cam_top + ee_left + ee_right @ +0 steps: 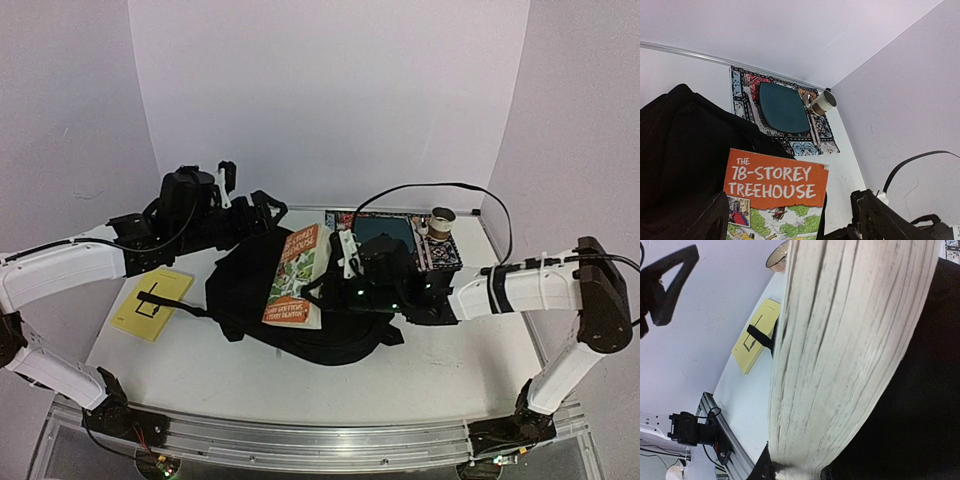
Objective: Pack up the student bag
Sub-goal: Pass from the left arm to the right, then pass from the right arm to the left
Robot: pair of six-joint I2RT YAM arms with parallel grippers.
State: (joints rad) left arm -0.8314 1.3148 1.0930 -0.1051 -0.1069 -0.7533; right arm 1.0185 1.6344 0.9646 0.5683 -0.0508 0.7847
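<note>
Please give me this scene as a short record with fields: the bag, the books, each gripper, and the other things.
bag: black student bag, lying flat mid-table
book over bag: orange treehouse book, held up above it, not inside
left gripper: open, holding nothing
right gripper: shut on the treehouse book's page edge
others: yellow book left of the bag, a bag strap across it; patterned placemat at back right, cup at its edge

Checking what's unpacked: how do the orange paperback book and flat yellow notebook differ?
The orange paperback book is held up over the black fabric backpack by the right gripper; the flat yellow notebook lies on the white table, ungripped. The paperback's cover is illustrated; the notebook's yellow, a black strap across it. Both are outside the backpack.
</note>
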